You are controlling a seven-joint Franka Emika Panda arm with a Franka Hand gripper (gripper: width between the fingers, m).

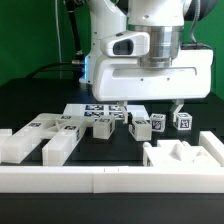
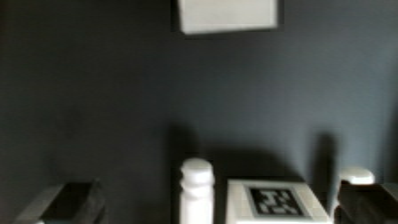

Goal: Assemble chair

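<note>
Over the dark table (image 1: pixel 40 115), at about three o'clock in the exterior view, your gripper (image 1: pixel 180 106) is hanging just above a small tagged block (image 1: pixel 184 121) of the chair, with its jaws spread wide and pinching nothing. The wrist view is showing the dark fingers (image 2: pixel 71 203) well apart and a tagged white face low between them, untouched. One sibling block is standing just beside the first toward nine o'clock, in front of the marker board (image 1: pixel 95 110). The long pieces (image 1: pixel 58 140) are lying near eight o'clock, and a big slotted piece (image 1: pixel 185 155) is sitting at five o'clock behind the border rail (image 1: pixel 110 183).

You are likely dealing with stiff, light moulded plastic that is tough enough to squeeze but smooth enough to slip. Plan on closing across two flat opposite side faces of the block, squarely and around mid-height, so it is not twisting out of the pads.

The block is standing upright with its tag facing six o'clock. It is looking nearly cubic, so you cannot tell a clear long axis from here. The long pieces are lying flat, their length running roughly from seven o'clock toward one o'clock
</note>
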